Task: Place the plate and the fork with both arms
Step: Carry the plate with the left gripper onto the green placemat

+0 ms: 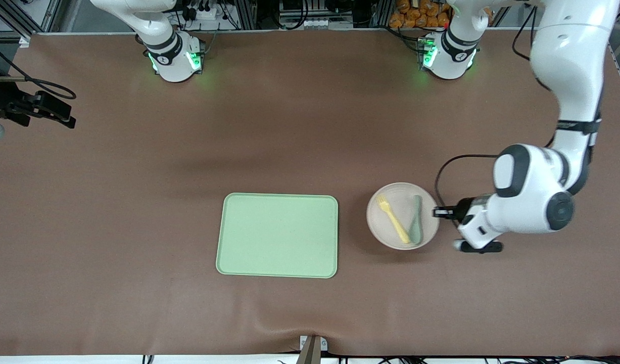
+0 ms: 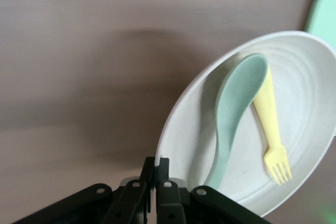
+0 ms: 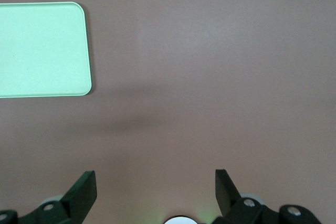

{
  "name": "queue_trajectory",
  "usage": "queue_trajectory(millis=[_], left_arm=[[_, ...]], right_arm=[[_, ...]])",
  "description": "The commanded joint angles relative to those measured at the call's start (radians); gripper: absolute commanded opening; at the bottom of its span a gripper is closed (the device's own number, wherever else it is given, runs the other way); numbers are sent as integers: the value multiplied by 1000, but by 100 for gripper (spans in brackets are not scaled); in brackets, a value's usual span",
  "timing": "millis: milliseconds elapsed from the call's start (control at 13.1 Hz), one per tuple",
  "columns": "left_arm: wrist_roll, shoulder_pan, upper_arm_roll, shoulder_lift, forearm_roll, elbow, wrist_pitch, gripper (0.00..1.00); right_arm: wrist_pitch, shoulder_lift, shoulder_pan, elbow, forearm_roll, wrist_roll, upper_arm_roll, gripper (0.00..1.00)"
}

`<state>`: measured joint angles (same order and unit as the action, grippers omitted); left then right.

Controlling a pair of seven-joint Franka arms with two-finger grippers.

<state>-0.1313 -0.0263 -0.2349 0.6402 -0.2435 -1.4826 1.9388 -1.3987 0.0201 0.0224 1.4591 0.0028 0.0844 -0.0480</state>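
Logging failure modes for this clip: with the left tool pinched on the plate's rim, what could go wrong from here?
1. The left tool grips the plate only at its rim; lifted, the plate may tilt or slip out.
2. The fork and spoon lie loose on the plate, so a tilt could slide them off before the tray.
3. The right tool waits open over bare table, so the plate likely has no second support.
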Motion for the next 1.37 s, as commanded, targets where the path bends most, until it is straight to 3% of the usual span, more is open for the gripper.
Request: queue_trajectory(millis=[0, 458, 840, 1298], left_arm=[[-108, -120, 8, 146, -77, 201, -9, 0], [-146, -274, 3, 220, -114, 228, 280, 0], [-128, -362, 3, 271, -117, 229, 363, 0], [-80, -392, 2, 303, -117, 231, 431, 0]], right_arm=[[14, 6, -3, -19, 12, -3, 5, 100], [14, 6, -3, -19, 11, 5, 8, 100], [1, 18, -1, -19, 5, 5, 10, 100], [-43, 85, 2, -19, 6, -5, 10, 100]])
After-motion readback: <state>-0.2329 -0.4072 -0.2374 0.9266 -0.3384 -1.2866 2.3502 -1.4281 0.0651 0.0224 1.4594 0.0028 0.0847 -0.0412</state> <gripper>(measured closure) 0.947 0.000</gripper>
